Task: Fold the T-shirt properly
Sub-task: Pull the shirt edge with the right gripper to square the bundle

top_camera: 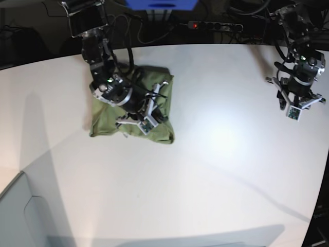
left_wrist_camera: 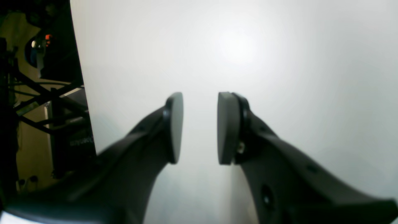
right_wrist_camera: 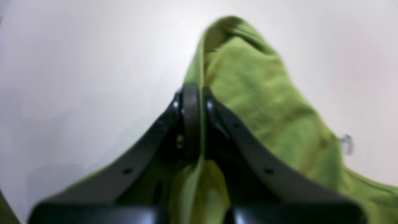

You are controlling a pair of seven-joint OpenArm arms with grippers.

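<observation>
At the far left of the base view, a pale, box-like object stands at the near corner, cut off by the frame. To its right spreads the white surface, glossy enough to carry soft reflections and shadows.

The olive-green T-shirt lies on the left part of that surface, toward the far side, rumpled, with one corner reaching out toward the middle. The right arm comes in from the far edge and crosses above it, hiding a good share of the cloth. At its end is the right tool, its fingers pressed together on a raised fold of the T-shirt. In the right wrist view the fold runs up between the fingertips and stands beyond them in a rounded peak, while looser cloth slopes away to the right. That close view is blurred, so the strip between the fingers is probably a doubled edge.

Well apart from the T-shirt, at the right side of the surface, the left arm reaches in. Its left tool hangs over bare white surface with the fingers spread and nothing between them. Beyond the surface's edge, the left wrist view shows dark equipment and cables over a tan floor.
</observation>
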